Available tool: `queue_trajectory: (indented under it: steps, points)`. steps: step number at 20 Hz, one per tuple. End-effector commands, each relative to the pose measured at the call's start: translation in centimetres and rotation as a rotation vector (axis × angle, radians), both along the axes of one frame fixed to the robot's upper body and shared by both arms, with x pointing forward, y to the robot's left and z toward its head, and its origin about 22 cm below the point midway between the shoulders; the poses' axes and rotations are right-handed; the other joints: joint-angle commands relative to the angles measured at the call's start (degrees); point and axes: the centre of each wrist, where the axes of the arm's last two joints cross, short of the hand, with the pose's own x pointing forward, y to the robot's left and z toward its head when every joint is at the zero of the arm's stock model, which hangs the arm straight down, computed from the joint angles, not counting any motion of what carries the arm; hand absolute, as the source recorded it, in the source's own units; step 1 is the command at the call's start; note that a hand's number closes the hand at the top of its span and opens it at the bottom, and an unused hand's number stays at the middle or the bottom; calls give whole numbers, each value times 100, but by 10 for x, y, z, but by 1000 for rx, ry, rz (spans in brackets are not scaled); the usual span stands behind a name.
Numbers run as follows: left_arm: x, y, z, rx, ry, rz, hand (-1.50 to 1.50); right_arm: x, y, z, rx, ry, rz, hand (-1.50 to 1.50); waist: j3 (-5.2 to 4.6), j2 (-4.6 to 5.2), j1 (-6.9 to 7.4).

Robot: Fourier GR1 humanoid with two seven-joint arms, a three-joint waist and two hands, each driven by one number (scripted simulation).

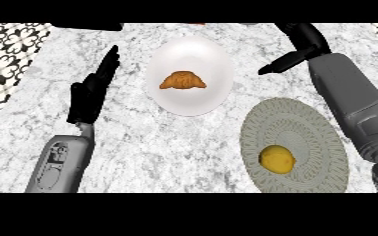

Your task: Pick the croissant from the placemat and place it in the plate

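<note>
Near us we see a yellow fruit on the grey mat. Farther off, the brown, curved croissant lies in the white plate. Our left hand and right hand hold nothing, fingers straight.

Bare table between plate and placemat; lemon sits on placemat; right hand just beside plate's right rim.

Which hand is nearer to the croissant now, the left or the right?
Left, narrowly. The left hand rests open just left of the croissant; the right hand is up and right of it.
</note>
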Motion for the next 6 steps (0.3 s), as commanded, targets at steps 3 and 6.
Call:
queue_trajectory:
  steps: [3, 6]
  points:
    - [1, -9, -1, -12, 6, -5, 0, -7, -35, 2, 12, 1, -3, -150, 6, 43, 58]
    - [3, 4, 14, 6, -11, -27, 0, -10, -35, -4, 7, -6, -34, -150, 14, 75, 182]
